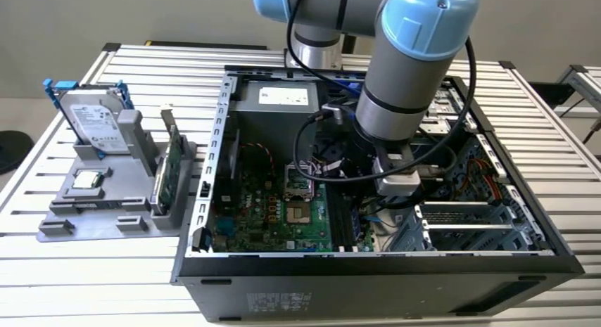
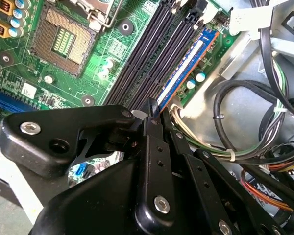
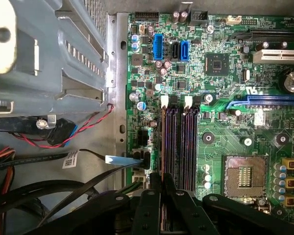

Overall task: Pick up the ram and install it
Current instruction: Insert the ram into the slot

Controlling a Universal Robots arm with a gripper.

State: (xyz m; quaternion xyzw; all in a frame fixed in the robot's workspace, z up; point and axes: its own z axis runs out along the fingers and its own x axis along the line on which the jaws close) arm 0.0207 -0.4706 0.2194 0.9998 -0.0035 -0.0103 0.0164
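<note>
Exterior view, from its left: grey holder (image 1: 103, 207) on the counter (image 1: 564, 123) with hard drive (image 1: 94, 126) and green card (image 1: 169, 169); open computer case (image 1: 376, 271); motherboard (image 1: 272, 214). Gripper (image 2: 152, 110) closed on the ram (image 2: 183, 68), which stands edge-down in the outermost memory slot.

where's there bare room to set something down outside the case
Bare slatted table lies on the exterior view's right of the computer case, and more in front of the grey parts holder, at the near-left corner. Inside the case it is crowded: the gripper holds the ram over the motherboard slots, among cables.
</note>
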